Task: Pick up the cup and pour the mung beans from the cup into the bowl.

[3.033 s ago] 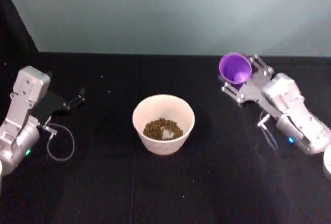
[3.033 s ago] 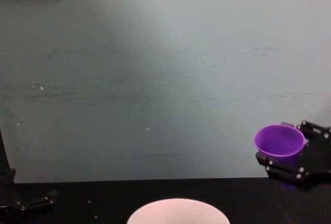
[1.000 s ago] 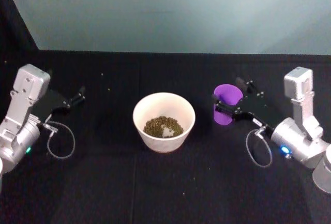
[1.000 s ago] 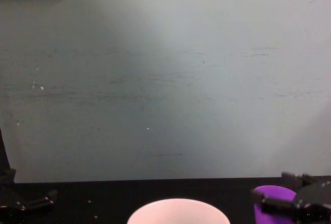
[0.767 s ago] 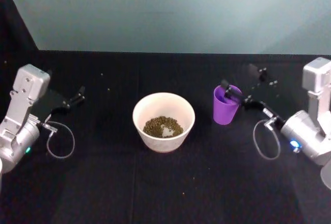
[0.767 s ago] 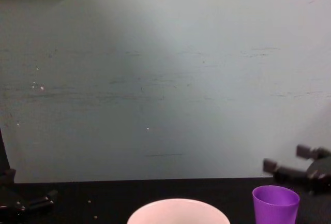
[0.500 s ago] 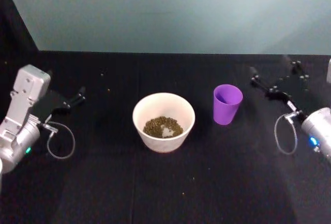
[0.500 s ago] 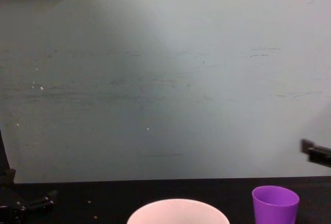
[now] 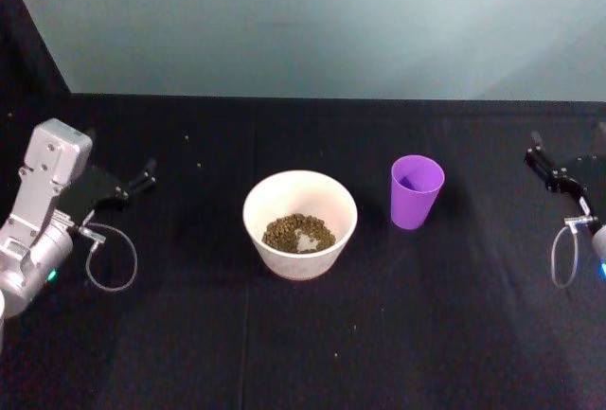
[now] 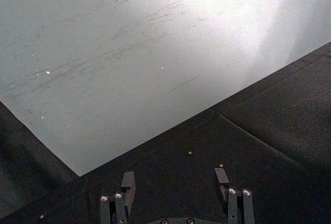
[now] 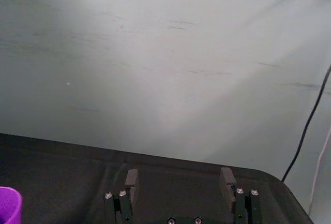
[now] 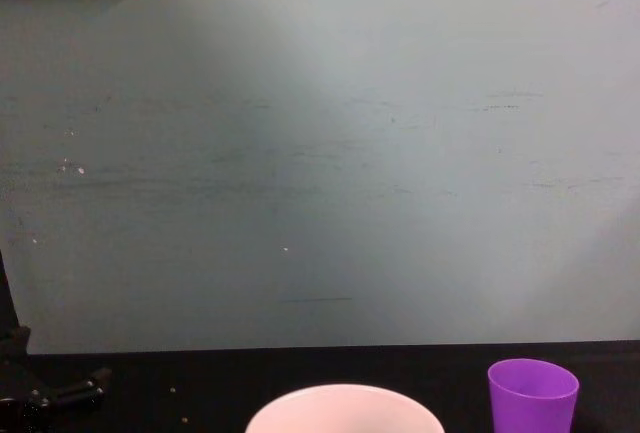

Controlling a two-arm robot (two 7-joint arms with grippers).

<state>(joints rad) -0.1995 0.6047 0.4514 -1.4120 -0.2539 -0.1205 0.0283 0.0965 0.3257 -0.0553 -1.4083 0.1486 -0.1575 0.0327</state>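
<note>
Standing upright on the black surface (image 9: 312,353): cup (image 9: 417,191), released, just right of bowl (image 9: 299,224).

Sitting nearest, at centre: bowl, pale and wide, holding mung beans (image 9: 297,233) in a shallow layer on its bottom, with a pale patch showing among them. Standing close beside the bowl on its right, not touching: purple cup, mouth up, nothing gripping it. Lying scattered on the surface around the bowl: a few stray beans. Resting at the left edge, well apart from the bowl: left end effector (image 10: 175,180), fingers spread, holding nothing. Hovering at the far right edge, well apart from the cup: right end effector (image 11: 179,179), fingers spread wide, holding nothing. Rising behind the surface: pale grey-green wall (image 12: 320,153).
</note>
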